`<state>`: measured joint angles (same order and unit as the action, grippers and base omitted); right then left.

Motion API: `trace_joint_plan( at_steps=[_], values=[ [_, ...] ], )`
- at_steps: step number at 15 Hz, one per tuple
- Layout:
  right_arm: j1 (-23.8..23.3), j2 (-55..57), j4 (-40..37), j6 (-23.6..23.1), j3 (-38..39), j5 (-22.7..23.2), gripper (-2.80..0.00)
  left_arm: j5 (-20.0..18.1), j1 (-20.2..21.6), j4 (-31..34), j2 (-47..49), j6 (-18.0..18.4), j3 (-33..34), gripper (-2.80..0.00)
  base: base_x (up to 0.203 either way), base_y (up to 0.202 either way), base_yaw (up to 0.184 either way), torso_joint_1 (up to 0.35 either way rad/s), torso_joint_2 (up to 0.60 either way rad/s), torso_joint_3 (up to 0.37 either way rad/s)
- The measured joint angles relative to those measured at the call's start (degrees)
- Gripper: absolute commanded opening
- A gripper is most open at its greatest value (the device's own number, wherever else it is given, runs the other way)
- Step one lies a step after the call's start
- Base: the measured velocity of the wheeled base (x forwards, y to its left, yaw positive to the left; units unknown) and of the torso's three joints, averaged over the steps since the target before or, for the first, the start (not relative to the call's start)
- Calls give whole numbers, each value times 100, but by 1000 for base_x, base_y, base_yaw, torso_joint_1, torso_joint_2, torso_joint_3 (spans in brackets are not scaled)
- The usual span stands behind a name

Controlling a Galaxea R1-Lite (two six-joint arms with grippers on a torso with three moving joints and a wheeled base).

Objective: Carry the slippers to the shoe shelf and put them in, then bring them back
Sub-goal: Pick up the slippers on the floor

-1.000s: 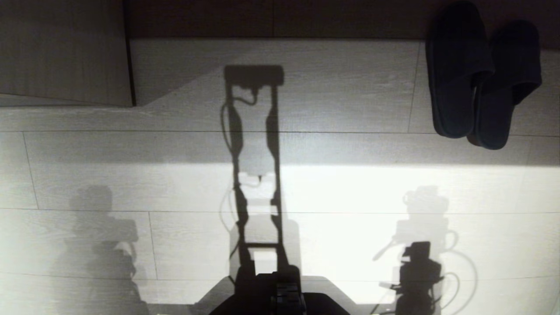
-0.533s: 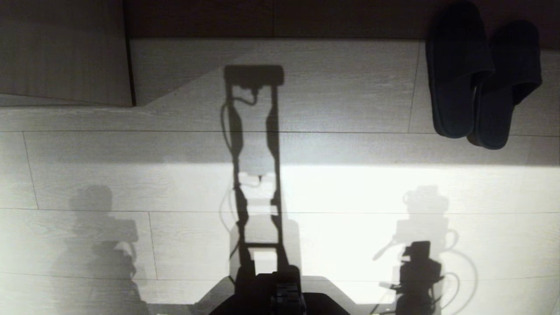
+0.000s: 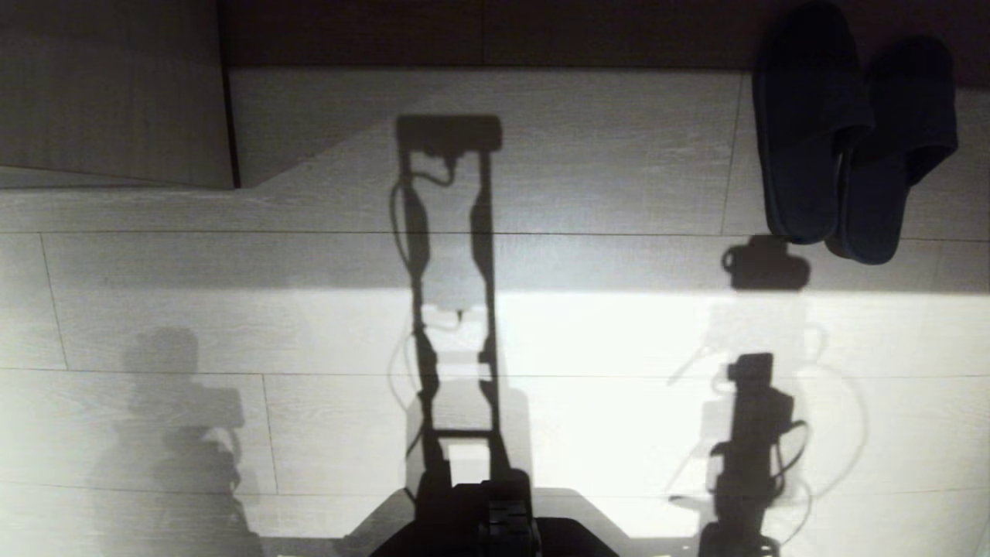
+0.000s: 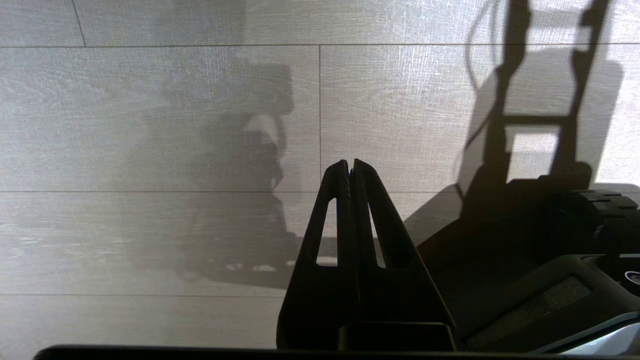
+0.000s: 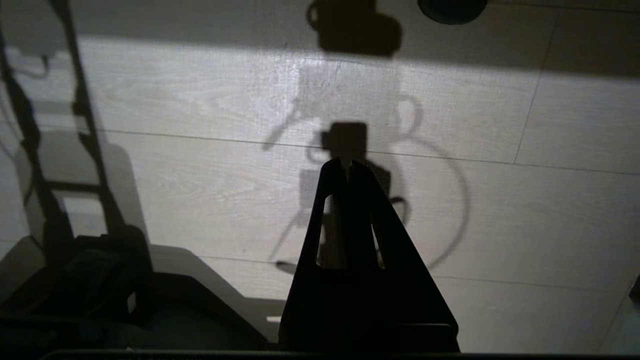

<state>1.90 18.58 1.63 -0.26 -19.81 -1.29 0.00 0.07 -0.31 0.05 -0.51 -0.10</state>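
The slippers (image 3: 847, 139), a dark pair, lie side by side on the pale floor at the far right of the head view, toes away from me. One heel (image 5: 452, 4) shows at the edge of the right wrist view. My right gripper (image 5: 346, 161) is shut and empty, hovering over bare floor short of that heel. In the head view only its shadow (image 3: 754, 433) shows, nearer than the slippers. Down by my base on the left, the left gripper (image 4: 350, 162) is shut and empty too. The shoe shelf is out of view.
A pale wood panel (image 3: 116, 93) with a dark upright edge stands at the far left. A dark band (image 3: 479, 31) runs along the far side behind the floor boards. My base (image 3: 495, 526) fills the near middle.
The right arm's shadow has stretched forward towards the slippers, and a second dark shadow now lies just below their heels. The left arm and the slippers have not moved.
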Motion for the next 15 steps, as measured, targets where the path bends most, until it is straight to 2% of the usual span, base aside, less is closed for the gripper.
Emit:
trace_joint_plan(
  at_steps=[4,9,11,15],
  values=[
    [-216,1759,1348,-35,-83,-280,-280,0,0,-1,0,0,0,-280,0,0,0,0,0,0],
    [-709,4106,3708,-158,-34,-333,-280,-1,0,-1,0,0,0,-280,0,0,0,0,0,0],
    [-790,4776,4524,-331,-53,-333,-280,0,0,0,0,0,0,-280,0,0,0,0,0,0],
    [-1038,5579,5509,-613,-97,-340,-280,0,0,1,0,0,0,-280,0,0,0,0,0,0]
  ],
)
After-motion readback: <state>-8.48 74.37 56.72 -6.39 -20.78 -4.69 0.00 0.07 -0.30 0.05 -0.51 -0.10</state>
